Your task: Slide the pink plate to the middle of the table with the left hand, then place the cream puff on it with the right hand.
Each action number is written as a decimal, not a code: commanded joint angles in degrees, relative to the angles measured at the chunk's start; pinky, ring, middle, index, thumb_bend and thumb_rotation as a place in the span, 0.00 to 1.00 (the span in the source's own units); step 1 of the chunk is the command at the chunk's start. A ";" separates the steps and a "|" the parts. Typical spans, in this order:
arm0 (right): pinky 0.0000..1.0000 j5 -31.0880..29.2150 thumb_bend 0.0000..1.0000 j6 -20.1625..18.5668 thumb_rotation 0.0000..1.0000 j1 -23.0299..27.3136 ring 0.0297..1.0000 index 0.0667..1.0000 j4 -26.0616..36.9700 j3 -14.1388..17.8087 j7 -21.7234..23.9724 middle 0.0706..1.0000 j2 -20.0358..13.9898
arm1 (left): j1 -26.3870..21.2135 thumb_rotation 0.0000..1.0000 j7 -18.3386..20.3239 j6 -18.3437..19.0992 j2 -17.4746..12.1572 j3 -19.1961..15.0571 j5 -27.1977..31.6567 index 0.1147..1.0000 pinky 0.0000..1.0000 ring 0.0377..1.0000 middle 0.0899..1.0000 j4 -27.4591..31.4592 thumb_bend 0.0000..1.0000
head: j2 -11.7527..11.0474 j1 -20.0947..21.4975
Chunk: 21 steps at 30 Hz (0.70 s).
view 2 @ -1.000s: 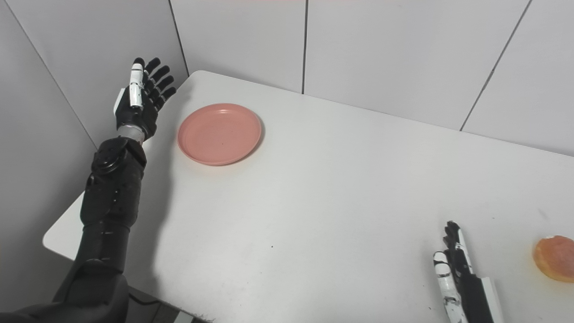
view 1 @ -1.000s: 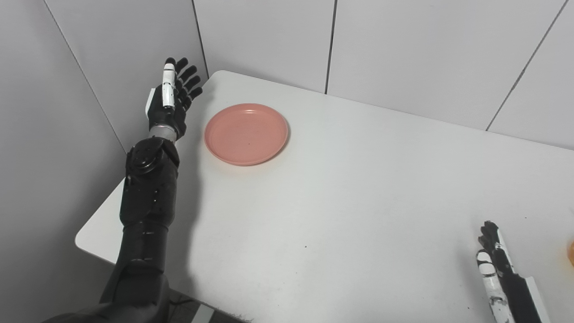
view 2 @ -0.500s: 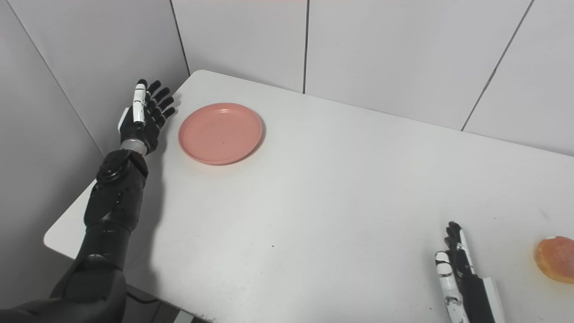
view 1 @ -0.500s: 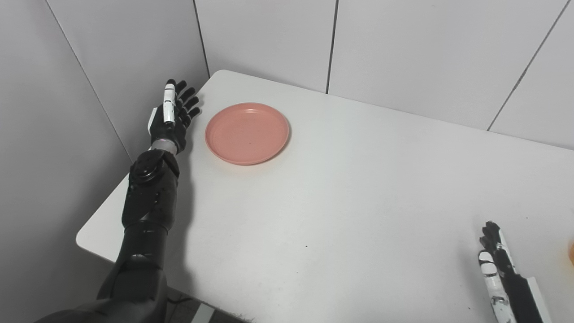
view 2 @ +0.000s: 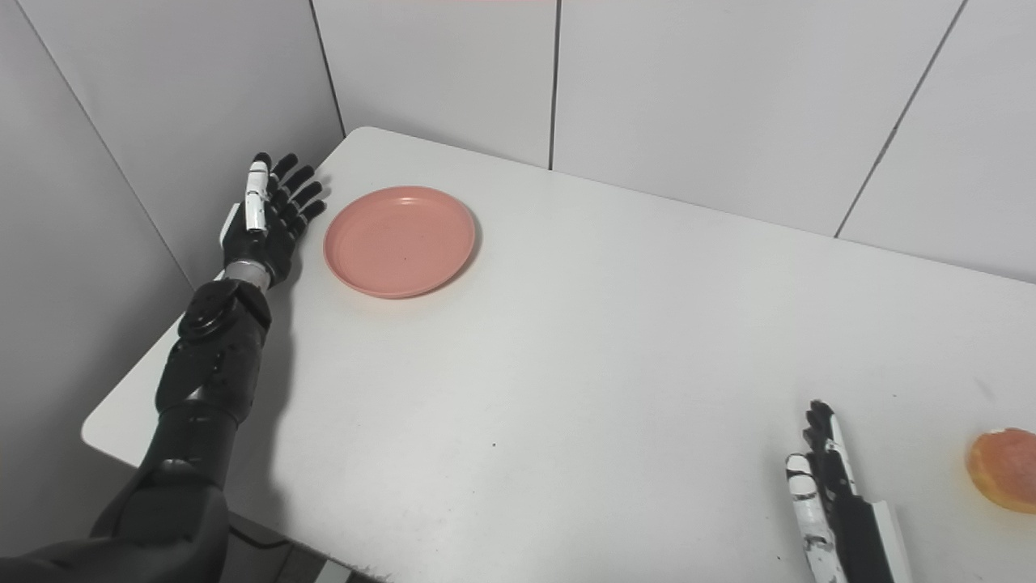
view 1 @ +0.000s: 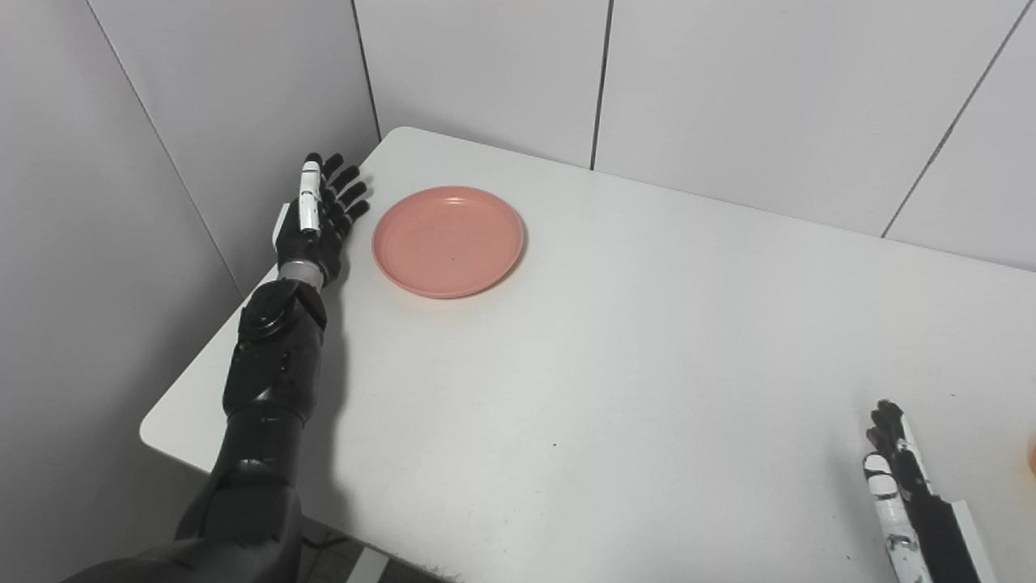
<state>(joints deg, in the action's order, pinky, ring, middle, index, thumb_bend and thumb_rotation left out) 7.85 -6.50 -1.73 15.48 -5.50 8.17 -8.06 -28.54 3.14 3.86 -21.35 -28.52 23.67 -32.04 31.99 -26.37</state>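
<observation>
Plate [view 1: 447, 240] near far-left table [view 1: 615, 356] corner, untouched. Left hand [view 1: 314, 220] just beside its left rim, fingers spread, holding nothing; push goes rightward toward table middle. Right hand [view 2: 825, 486] flat, empty, near front edge; puff [view 2: 1002, 470] right of it.

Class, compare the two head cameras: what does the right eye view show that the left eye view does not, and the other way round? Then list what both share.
Only the right eye view shows the cream puff nearly whole, lying near the table's right edge; in the left eye view only an orange sliver shows at the frame's edge. The left eye view adds nothing of its own. Both show the pink plate on the white table, the open left hand just left of the plate, and the right hand low at the near right.
</observation>
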 commanded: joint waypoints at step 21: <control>1.00 -0.23 0.00 -1.76 1.00 0.20 1.00 1.00 3.30 -0.38 -0.14 1.00 0.68 | 1.60 1.00 -0.13 2.04 8.85 7.26 0.18 0.83 0.86 0.85 0.85 4.20 0.40 | 1.28 1.86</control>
<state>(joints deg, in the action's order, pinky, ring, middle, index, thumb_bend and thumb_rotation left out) 7.98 -8.50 -1.80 16.69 -5.87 8.16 -7.67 -27.92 2.95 3.79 -13.91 -22.31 23.63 -26.69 33.22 -24.52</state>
